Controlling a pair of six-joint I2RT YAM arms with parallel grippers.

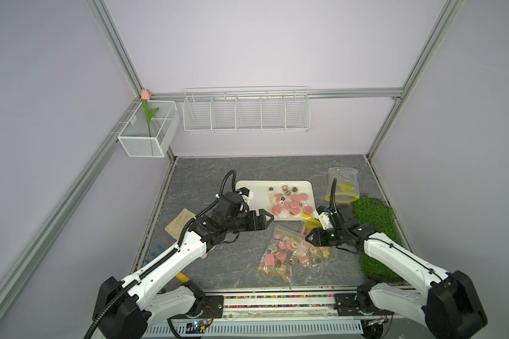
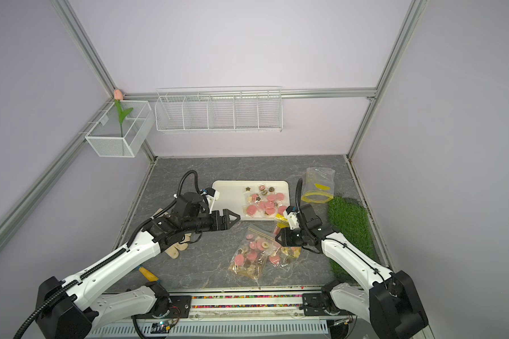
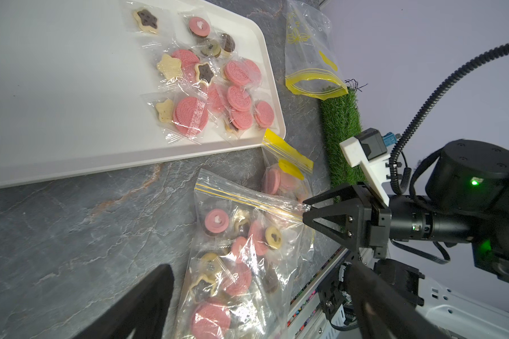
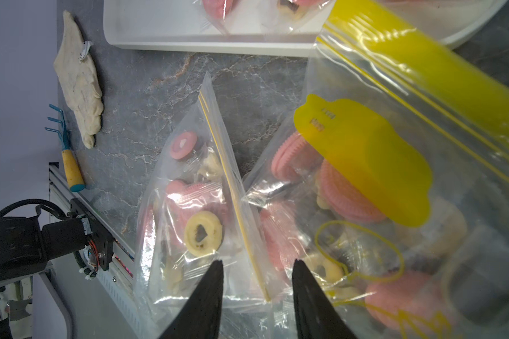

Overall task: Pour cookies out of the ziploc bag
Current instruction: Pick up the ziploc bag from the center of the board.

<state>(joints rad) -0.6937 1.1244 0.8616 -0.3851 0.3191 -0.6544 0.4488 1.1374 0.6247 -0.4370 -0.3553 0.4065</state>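
1. Bag [image 1: 276,252] of cookies [image 1: 291,244] lies just below right pincer [image 1: 307,237] in both top views; left pincer [image 1: 269,217] hovers opposite, tray [image 1: 247,187] just ahead of it.
2. Left wrist: left pincer [image 3: 257,265] gapes wide, bag directly beneath; more cookies lie on tray beyond.
3. Right wrist: right pincer [image 4: 257,261] half-spread, bag's zip edge [image 4: 232,190] between its jaws, not clamped.

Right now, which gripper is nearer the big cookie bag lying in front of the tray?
Right. The right gripper has its open jaws astride the cookie bag at its zip corner. The left gripper, open, hovers apart from it, near the front edge of the tray.
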